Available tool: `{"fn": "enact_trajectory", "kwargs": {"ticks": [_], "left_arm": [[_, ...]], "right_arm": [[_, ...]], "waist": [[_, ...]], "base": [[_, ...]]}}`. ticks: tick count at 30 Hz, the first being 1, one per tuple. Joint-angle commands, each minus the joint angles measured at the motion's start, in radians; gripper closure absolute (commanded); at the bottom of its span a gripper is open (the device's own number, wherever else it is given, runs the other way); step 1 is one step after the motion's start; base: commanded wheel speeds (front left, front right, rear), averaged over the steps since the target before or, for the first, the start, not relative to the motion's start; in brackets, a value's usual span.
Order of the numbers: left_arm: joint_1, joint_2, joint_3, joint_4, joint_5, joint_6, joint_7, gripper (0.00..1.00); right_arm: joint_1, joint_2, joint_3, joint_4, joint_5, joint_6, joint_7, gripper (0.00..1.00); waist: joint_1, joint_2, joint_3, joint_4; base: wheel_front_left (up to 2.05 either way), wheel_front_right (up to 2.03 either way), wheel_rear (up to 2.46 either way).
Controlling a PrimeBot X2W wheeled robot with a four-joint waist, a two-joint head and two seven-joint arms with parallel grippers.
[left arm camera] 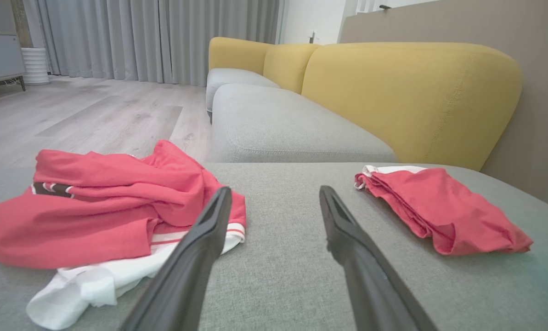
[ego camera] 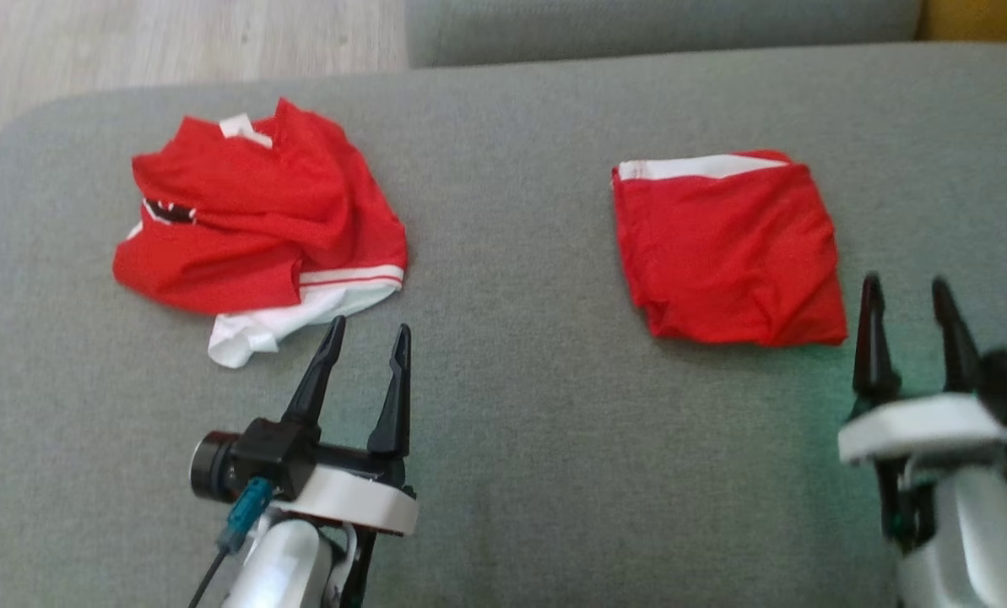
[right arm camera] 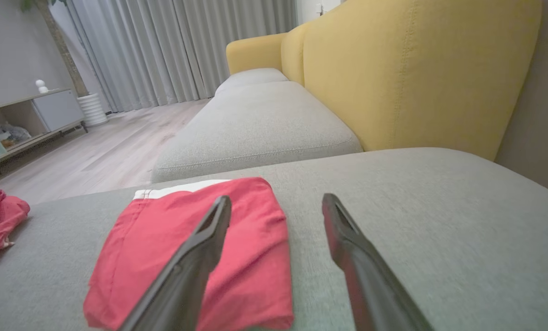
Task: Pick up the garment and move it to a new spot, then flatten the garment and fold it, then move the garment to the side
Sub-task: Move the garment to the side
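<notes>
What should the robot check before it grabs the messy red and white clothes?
1. Left claw open and empty: ok.
2. Right claw open and empty: ok.
3. Crumpled red and white garment just ahead of the left claw: ok.
4. Crumpled garment flattened: not ok, it is bunched up.
5. Folded red garment lying apart from it: ok.
6. Bare grey sofa cushion between the two for spreading: ok.

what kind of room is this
Probably a home living room: a grey sofa seat with a yellow backrest, floor-length grey curtains, and a pale wood floor.
</notes>
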Motion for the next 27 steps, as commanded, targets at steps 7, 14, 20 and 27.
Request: {"fn": "enact_trajectory", "kwargs": {"ticks": [7, 14, 20, 27], "left_arm": [[-0.080, 0.004, 0.027, -0.032, 0.021, -0.012, -0.008, 0.00], [-0.102, 0.004, 0.009, -0.029, 0.014, -0.014, -0.008, 0.00], [-0.114, 0.004, 0.012, -0.030, 0.013, -0.012, -0.008, 0.00], [-0.124, 0.004, 0.015, -0.027, 0.010, -0.008, -0.008, 0.00]], "right_arm": [[-0.212, -0.004, -0.038, 0.093, -0.029, -0.001, 0.128, 0.00], [-0.324, -0.007, -0.111, 0.262, -0.078, -0.001, 0.229, 0.00], [-0.390, -0.034, -0.080, 0.401, -0.105, -0.001, 0.297, 0.00], [-0.441, -0.116, 0.046, 0.459, -0.125, -0.001, 0.282, 1.00]], "waist": [[0.0000, 0.0000, 0.089, 0.041], [0.0000, 0.0000, 0.122, 0.072], [0.0000, 0.0000, 0.142, 0.084], [0.0000, 0.0000, 0.139, 0.075]], "base": [[0.00, 0.00, 0.00], [0.00, 0.00, 0.00], [0.00, 0.00, 0.00], [0.00, 0.00, 0.00]]}}
